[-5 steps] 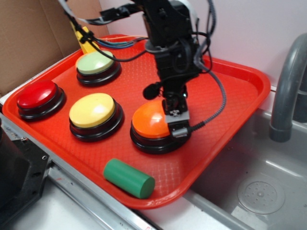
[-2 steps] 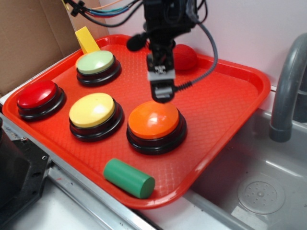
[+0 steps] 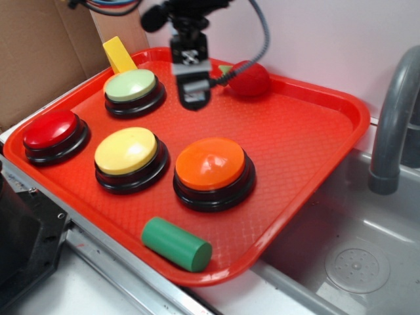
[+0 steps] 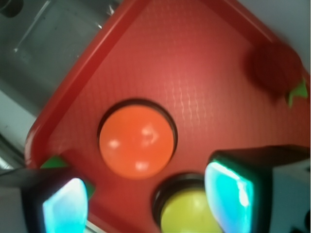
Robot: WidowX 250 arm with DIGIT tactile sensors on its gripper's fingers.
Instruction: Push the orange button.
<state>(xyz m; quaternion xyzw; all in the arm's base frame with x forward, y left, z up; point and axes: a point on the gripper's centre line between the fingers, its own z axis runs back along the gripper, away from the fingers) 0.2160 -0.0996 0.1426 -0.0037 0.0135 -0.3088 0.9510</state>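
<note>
The large glossy orange domed button (image 3: 211, 165) on its black base sits near the front of the red plastic tray (image 3: 315, 125), just beside the yellow domed button (image 3: 126, 151). The black gripper (image 3: 195, 98) hangs above the tray's middle, apart from it; its fingers (image 4: 228, 191) look spread wide and empty.
</note>
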